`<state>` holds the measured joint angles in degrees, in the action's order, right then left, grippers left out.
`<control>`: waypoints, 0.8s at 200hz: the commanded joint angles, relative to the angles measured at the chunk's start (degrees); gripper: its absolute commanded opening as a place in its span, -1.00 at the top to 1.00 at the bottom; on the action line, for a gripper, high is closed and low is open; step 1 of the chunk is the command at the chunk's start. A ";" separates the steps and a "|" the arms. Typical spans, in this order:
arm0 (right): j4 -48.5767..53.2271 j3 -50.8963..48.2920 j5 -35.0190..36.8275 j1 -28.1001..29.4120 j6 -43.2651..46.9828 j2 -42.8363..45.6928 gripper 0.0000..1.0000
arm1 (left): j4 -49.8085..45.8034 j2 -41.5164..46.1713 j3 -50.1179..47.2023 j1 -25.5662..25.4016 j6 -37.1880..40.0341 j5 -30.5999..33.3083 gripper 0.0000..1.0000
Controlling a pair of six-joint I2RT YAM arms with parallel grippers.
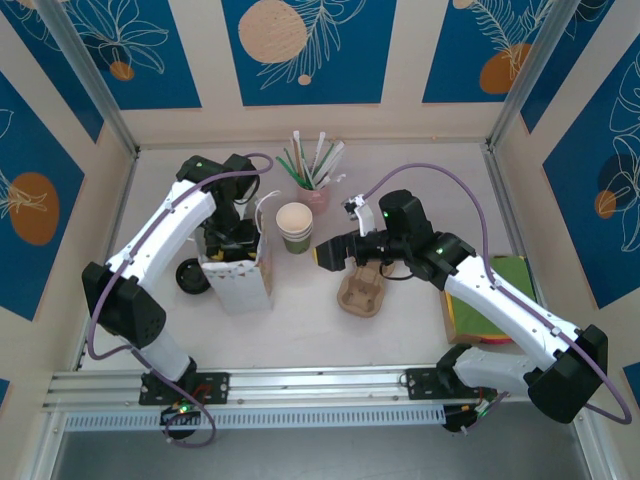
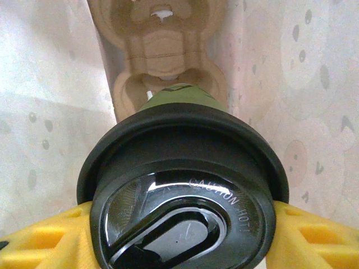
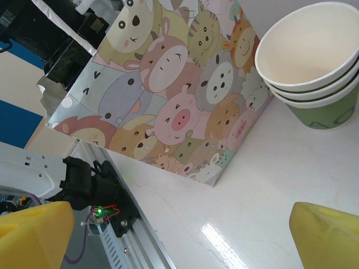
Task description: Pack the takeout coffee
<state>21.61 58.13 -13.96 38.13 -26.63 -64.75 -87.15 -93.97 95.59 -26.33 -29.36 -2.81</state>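
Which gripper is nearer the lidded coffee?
Left. Left gripper grips the takeout coffee inside the bag; right gripper hangs open outside the bag, beside the cup stack.

I saw the animal-print paper bag (image 3: 179, 95) at eleven o'clock, stacked green cups (image 3: 314, 67) at two, my right gripper (image 3: 179, 238) gaping at six.

One holding, one open.
My left arm (image 1: 165, 235) angles down, left gripper (image 2: 182, 238) clamped on the takeout coffee (image 2: 185, 162); my right arm (image 1: 500, 300) stretches high, right gripper (image 3: 179, 235) spread wide.
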 commanded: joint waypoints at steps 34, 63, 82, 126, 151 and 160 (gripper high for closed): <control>-0.42 0.49 -0.81 -0.20 -0.44 -0.20 -0.98 | -0.20 -0.34 -1.55 0.58 1.35 -0.71 -0.12; -0.40 0.51 -0.85 -0.31 -0.38 -0.20 -0.98 | -0.03 -0.08 -2.68 0.55 1.32 -0.79 -0.12; -0.34 0.49 -0.81 -0.34 -0.40 -0.20 -0.98 | 0.08 0.11 -3.23 0.60 1.23 -0.63 -0.12; -0.42 0.40 -0.81 -0.44 -0.44 -0.20 -0.98 | 0.23 0.25 -3.87 0.62 1.32 -0.50 -0.12; -0.42 0.32 -0.89 -0.43 -0.44 -0.20 -0.98 | 0.35 0.33 -4.10 0.58 1.17 -0.62 -0.12; -0.42 0.32 -0.90 -0.42 -0.44 -0.20 -0.98 | 0.41 0.33 -4.14 0.57 1.22 -0.62 -0.12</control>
<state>21.61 58.13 -13.98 38.09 -26.63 -64.75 -86.11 -93.97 91.90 -26.30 -29.39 -2.83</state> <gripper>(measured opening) 0.989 0.621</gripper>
